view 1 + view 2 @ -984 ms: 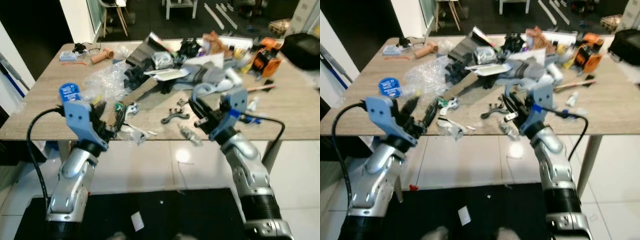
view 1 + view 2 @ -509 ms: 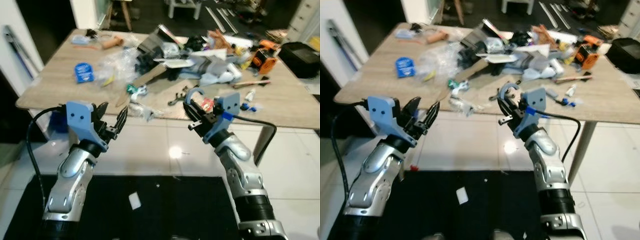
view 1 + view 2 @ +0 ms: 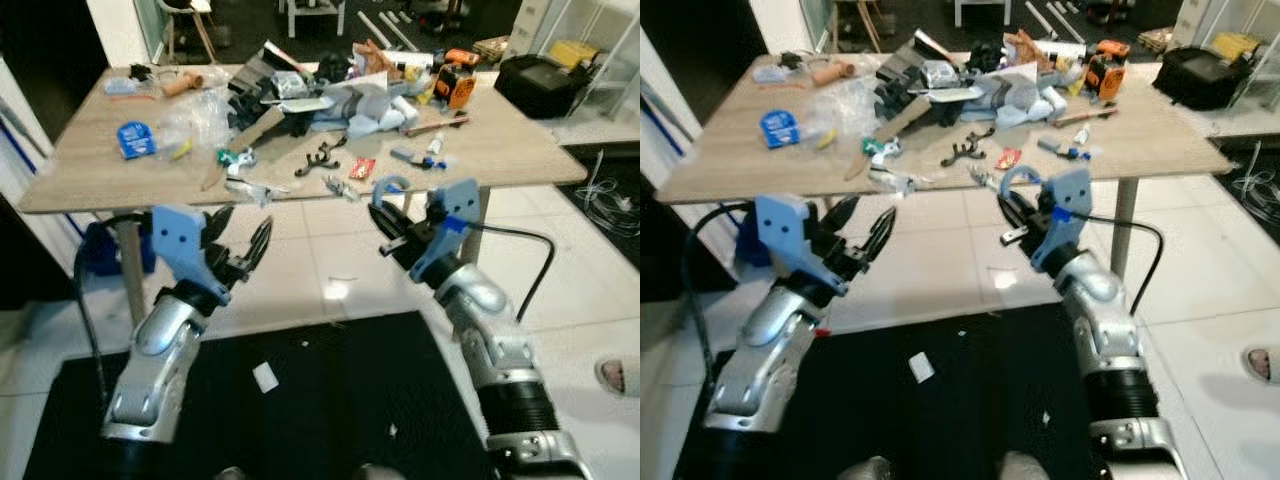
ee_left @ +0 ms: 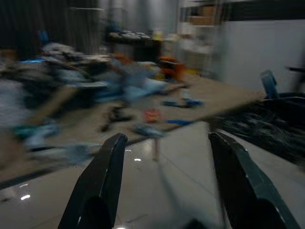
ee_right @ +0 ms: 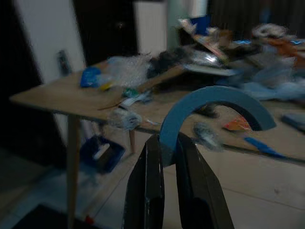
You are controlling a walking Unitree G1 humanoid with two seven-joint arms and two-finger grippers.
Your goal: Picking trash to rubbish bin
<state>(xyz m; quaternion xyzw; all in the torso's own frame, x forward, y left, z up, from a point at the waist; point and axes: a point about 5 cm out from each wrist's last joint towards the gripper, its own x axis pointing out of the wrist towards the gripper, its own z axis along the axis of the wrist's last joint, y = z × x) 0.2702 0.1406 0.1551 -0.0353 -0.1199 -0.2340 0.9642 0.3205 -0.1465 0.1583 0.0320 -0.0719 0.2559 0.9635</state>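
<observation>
Since a second before, the whole view had drawn back from the tabletop point(image 3: 520, 165): both hands, which had been up at its near edge, now hung over the tiled floor in front of it, and the right hand had come away carrying something.

The tabletop was the biggest thing in view and was crowded with clutter. A heap of dark and grey scraps point(image 3: 300, 100) filled its far middle, crumpled clear plastic wrap point(image 3: 195, 115) lay towards its left, and an orange power tool point(image 3: 455, 88) stood near its far right corner. Under its left end, beside the leg, sat a blue container point(image 3: 100, 255), possibly the bin, though that could not be told.

The left hand point(image 3: 243, 250) hung low before the tabletop's left half, its fingers spread wide and empty. The right hand point(image 3: 1012, 215) hung before the middle of the near edge, fingers pinched narrow on a blue C-shaped piece, which stood up above the fingertips.

As a judgement, the task was in its early part: one piece had been picked and was on its way, nothing had been dropped in a bin yet, and nearly all the litter still waited on the tabletop.
</observation>
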